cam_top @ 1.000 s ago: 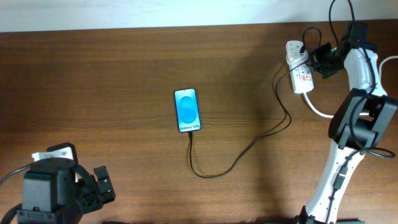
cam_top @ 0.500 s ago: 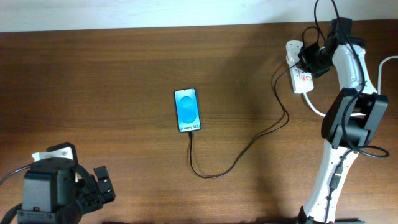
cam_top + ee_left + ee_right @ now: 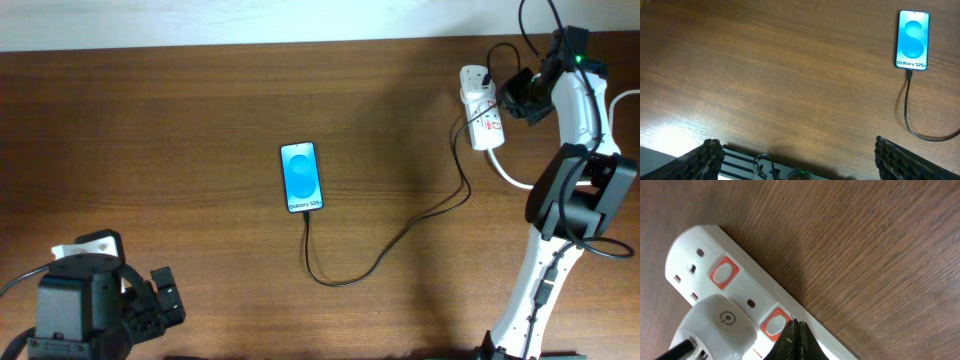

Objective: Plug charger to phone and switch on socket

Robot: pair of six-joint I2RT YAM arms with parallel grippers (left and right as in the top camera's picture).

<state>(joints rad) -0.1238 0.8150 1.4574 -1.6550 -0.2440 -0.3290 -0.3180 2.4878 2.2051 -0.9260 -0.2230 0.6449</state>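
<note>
The right gripper [image 3: 794,339] has its jaws pinched together into one dark point with nothing between them. That point sits at the edge of the second red-orange switch [image 3: 774,325] on the socket [image 3: 740,287], just beside the rounded white plug [image 3: 715,325] seated in the strip. From overhead the socket [image 3: 482,120] lies at the far right of the wooden surface [image 3: 150,120], with the right gripper [image 3: 522,95] just beside it. The charger [image 3: 380,262] runs from there in a loose curve to the phone [image 3: 301,177], which lies flat near the middle, screen up and glowing blue. The cable's tip meets the phone's end by the "Galaxy" text, so the plugging-in looks done — what seems left is the switch. The left gripper [image 3: 799,157] hangs high at the near left corner, well apart from everything, jaws spread wide and empty. Its wrist view confirms the phone [image 3: 913,39] with the charger [image 3: 907,110] joined at its lower edge. Hard to judge: whether the tip actually bears on the switch or merely hovers at it, and whether that switch is on or off — the rocker's tilt cannot be read. The wrist frame cuts off the socket's lower part, and the glowing screen shows no charging sign that I can make out.
</note>
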